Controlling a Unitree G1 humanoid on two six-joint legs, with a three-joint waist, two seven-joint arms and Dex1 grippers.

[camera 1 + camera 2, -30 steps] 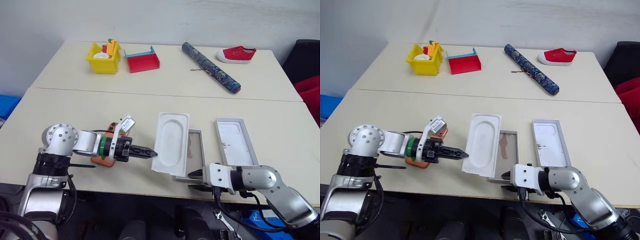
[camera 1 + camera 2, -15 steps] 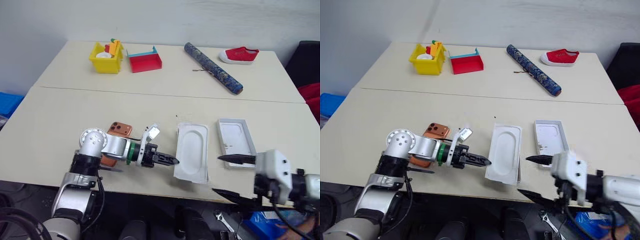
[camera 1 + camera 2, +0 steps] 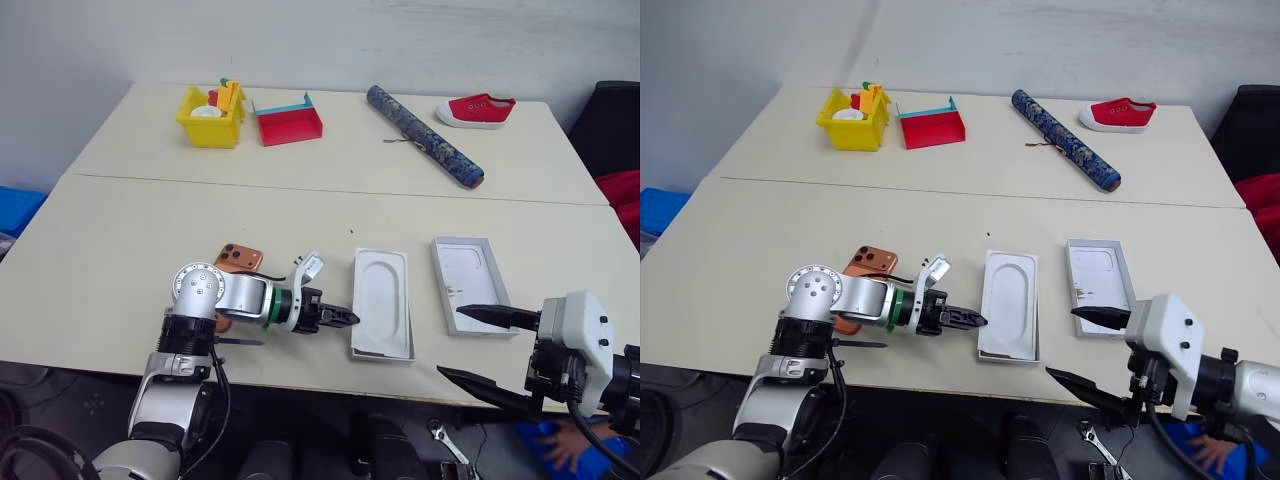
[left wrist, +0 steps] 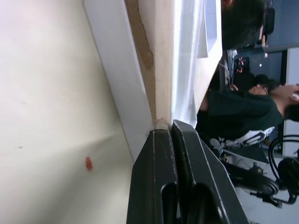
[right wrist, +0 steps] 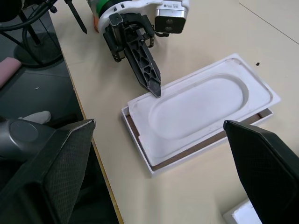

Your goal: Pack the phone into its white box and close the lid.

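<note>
right wrist view: left hand (image 5: 156, 88), fingers pressed together, tip at insert (image 5: 201, 109) edge atop box (image 5: 140, 140); right hand (image 3: 485, 345) wide, empty; phone (image 3: 238, 258) behind left arm, nearer left hand; lid (image 3: 470, 285) beside box, long axes parallel.

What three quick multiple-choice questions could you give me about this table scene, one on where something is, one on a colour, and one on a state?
1. Where does the white plastic insert lie?
A. On top of the white box
B. Inside the yellow bin
C. Under the shoe

2. What colour is the shoe at the far side of the table?
A. Blue
B. Red
C. Green

3. How do the fingers of the right gripper stand?
A. Shut tight
B. Closed on the phone
C. Wide open

Answers:
1. A, the insert covers the box, whose edges show beneath it in the right wrist view.
2. B, the shoe is red with a white sole.
3. C, the two fingers stand far apart with nothing between them.
</note>
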